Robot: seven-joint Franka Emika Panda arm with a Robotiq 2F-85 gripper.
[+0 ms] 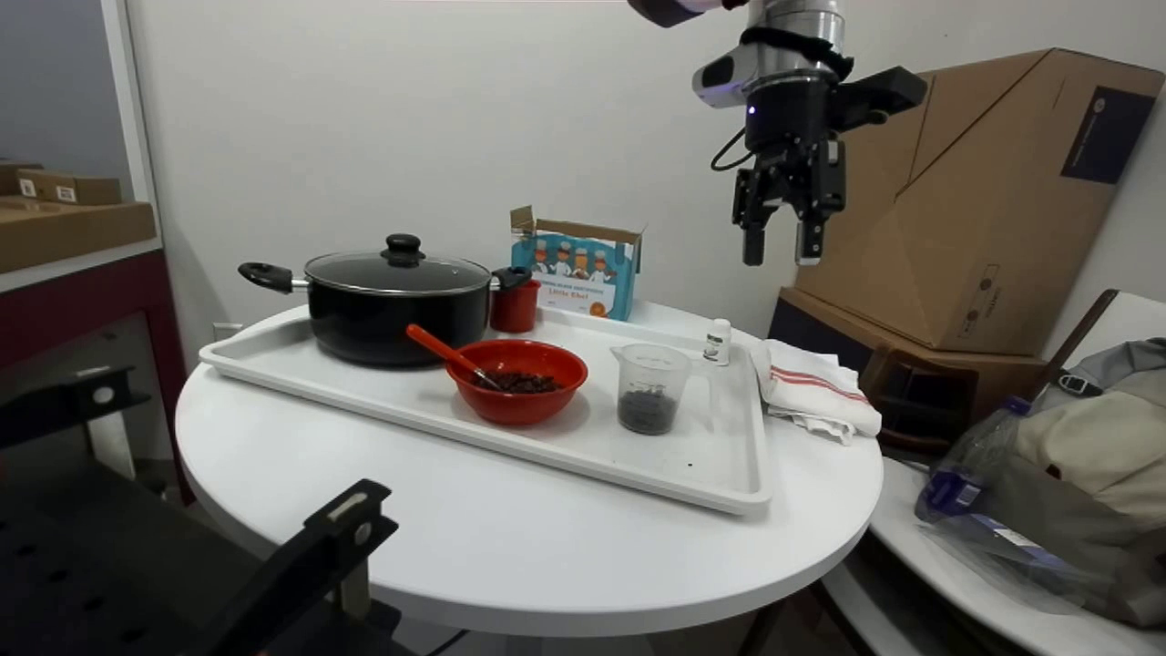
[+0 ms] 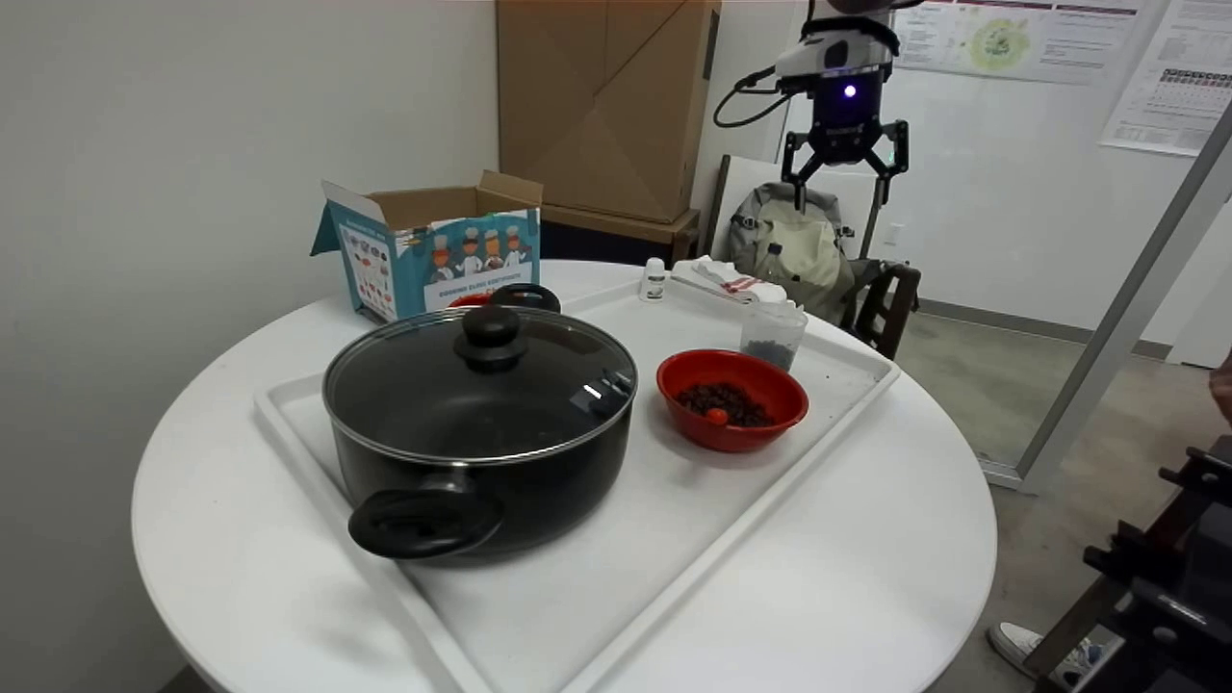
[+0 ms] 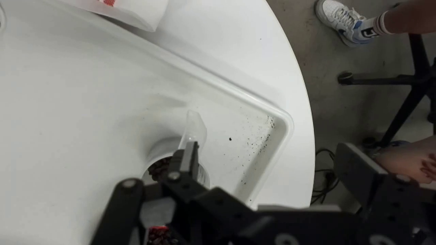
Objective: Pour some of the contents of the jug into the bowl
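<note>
The clear jug (image 1: 652, 387) stands upright on the white tray (image 1: 492, 439) with dark contents at its bottom. It also shows in an exterior view (image 2: 775, 335), and in the wrist view its handle (image 3: 196, 126) shows while a finger covers part of its body. The red bowl (image 1: 519, 408) sits beside the jug, holds dark bean-like pieces and has a red-handled spoon (image 1: 444, 349) in it. It also shows in an exterior view (image 2: 729, 436); only a sliver shows in the wrist view. My gripper (image 1: 782, 248) is open and empty, high above the tray's jug end, apart from everything.
A black lidded pot (image 1: 398, 314) stands on the tray beyond the bowl, near a red cup (image 1: 516, 308). A small white bottle (image 1: 718, 343) is behind the jug. A folded towel (image 1: 813, 387) lies at the tray's end. An open cardboard box (image 2: 462, 255) stands behind the tray.
</note>
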